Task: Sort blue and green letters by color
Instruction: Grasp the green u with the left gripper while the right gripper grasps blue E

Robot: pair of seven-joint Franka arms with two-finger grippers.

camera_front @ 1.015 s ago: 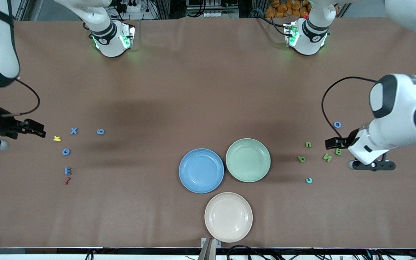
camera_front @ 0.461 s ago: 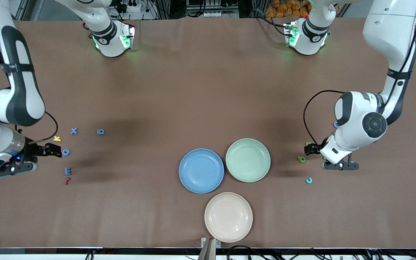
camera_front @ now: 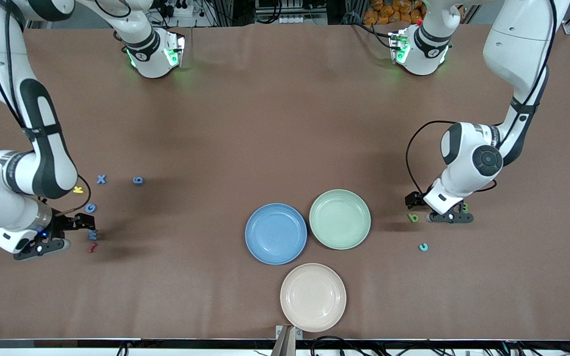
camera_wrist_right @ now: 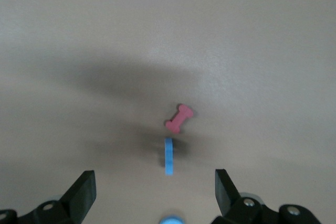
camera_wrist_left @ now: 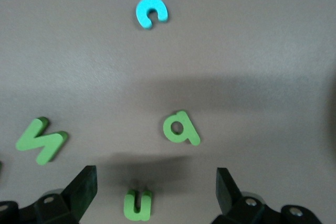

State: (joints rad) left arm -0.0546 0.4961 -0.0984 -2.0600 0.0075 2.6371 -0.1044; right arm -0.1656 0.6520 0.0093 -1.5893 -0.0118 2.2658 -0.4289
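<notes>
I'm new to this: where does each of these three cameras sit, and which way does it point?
Front view: high across the brown table, facing both arm bases; both arms show in part, with left tool and right tool.
Left wrist view: on the left arm's wrist, looking down at the small green foam letter a; the open left tool shows.
Right wrist view: on the right arm's wrist, looking down at the tiny red foam squiggle; the open right tool shows.
Shared: the front view also shows that a and squiggle.

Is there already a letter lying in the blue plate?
No, the blue plate shows only its bare dish in the front view, and the blue and green letters lie on the table toward the two ends.
</notes>
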